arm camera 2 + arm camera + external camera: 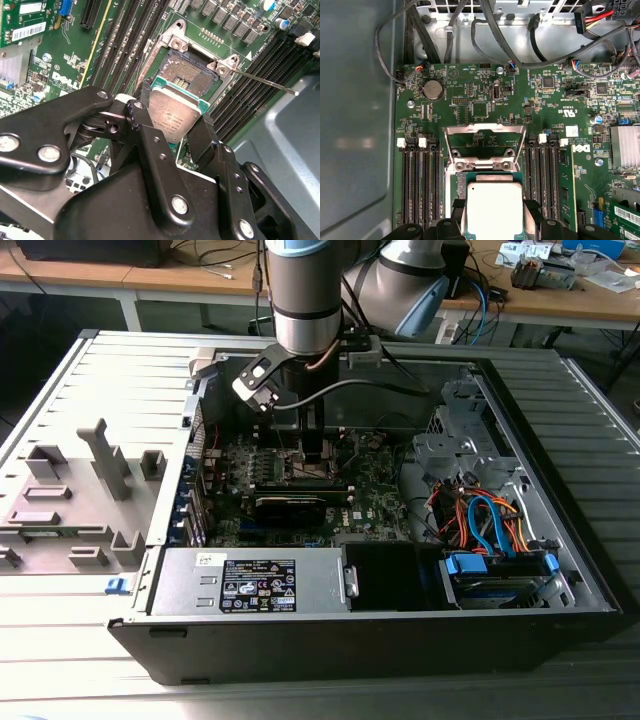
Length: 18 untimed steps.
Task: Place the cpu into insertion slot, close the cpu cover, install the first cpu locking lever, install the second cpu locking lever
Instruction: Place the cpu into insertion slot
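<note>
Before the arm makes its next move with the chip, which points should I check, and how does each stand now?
1. cpu clamped in the gripper: ok.
2. cpu cover raised off the socket: ok.
3. insertion slot contacts bare, nothing on them: ok.
4. locking lever clear of the slot opening: ok.
5. cpu orientation matched to the slot: cannot tell.
6. cpu seated in the slot: not ok.

Stuck on the power supply (190, 590), at six o'clock of the motherboard (375, 490) in the exterior view: a black label (258, 587) and a small white label (208, 559), print too small to read. Faint, illegible lines on the cpu (172, 112). Barcode sticker (29, 32) and white silkscreen lettering (62, 80) on the motherboard in the second wrist view.
</note>
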Available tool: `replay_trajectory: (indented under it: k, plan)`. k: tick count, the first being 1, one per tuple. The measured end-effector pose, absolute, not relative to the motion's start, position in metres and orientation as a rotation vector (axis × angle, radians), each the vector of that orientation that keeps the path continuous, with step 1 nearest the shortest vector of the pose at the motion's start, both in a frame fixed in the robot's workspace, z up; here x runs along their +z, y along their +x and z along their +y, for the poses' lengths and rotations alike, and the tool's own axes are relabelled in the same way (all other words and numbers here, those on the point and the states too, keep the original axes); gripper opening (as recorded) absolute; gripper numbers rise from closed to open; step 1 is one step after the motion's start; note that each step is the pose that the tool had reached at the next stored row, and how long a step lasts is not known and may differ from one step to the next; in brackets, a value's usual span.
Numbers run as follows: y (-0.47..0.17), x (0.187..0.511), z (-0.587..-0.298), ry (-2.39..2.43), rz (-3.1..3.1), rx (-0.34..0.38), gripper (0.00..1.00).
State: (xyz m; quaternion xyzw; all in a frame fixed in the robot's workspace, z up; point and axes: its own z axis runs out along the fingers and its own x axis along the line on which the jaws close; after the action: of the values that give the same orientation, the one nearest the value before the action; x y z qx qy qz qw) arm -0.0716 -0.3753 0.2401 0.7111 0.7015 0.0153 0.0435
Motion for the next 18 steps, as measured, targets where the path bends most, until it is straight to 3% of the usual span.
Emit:
replay_trajectory:
  k: [18]
  plan:
    - [-0.0716,0.2391,-0.3753,2.170,2.141,0.037,0.54]
